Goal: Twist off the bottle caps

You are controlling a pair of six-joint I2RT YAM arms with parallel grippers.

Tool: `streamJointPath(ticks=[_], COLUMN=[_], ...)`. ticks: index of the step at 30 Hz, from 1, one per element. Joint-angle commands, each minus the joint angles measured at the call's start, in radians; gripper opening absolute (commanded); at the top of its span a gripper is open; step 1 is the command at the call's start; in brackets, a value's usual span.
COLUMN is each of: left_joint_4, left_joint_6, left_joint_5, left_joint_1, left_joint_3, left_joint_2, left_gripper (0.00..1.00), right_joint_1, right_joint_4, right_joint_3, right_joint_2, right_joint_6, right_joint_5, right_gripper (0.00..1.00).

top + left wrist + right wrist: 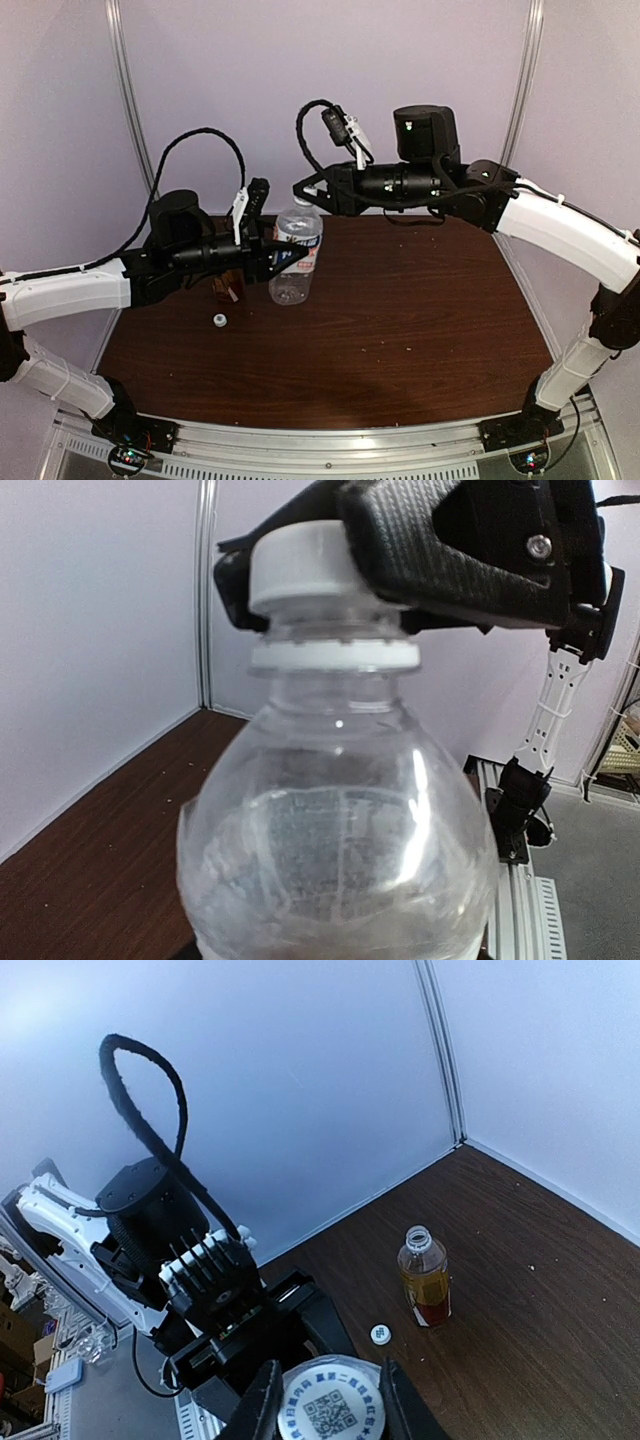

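Above the dark wood desk (400, 320) hangs the clear bottle (340, 830), held roughly upright. The left fingers (290, 257) grasp this bottle around its labelled body. The right fingers (440, 550) are clenched from the side on its white cap (300, 570), which sits on the neck. Just left of the clear bottle stands the amber bottle (425, 1280), its mouth open. A loose cap (219, 320) lies on the desk, left of the clear bottle and nearer the arm bases.
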Motion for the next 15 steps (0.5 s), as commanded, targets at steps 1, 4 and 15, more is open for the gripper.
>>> streamJointPath(ticks=[1, 4, 15], left_joint_4=[0.032, 0.026, 0.054], left_joint_6=[0.04, 0.05, 0.009], left_joint_5=[0.143, 0.331, 0.638], left_joint_1=[-0.005, -0.005, -0.005], left_joint_3=[0.013, 0.029, 0.042], left_joint_2=[-0.018, -0.009, -0.003], left_gripper=[0.34, 0.34, 0.34], right_joint_1=[-0.024, -0.04, -0.077], right_joint_4=[0.05, 0.026, -0.074], right_joint_3=[-0.018, -0.017, 0.026], right_joint_2=[-0.048, -0.057, -0.034], right_joint_6=[-0.129, -0.246, -0.436], right_joint_5=[-0.186, -0.34, -0.702], right_gripper=[0.16, 0.17, 0.27])
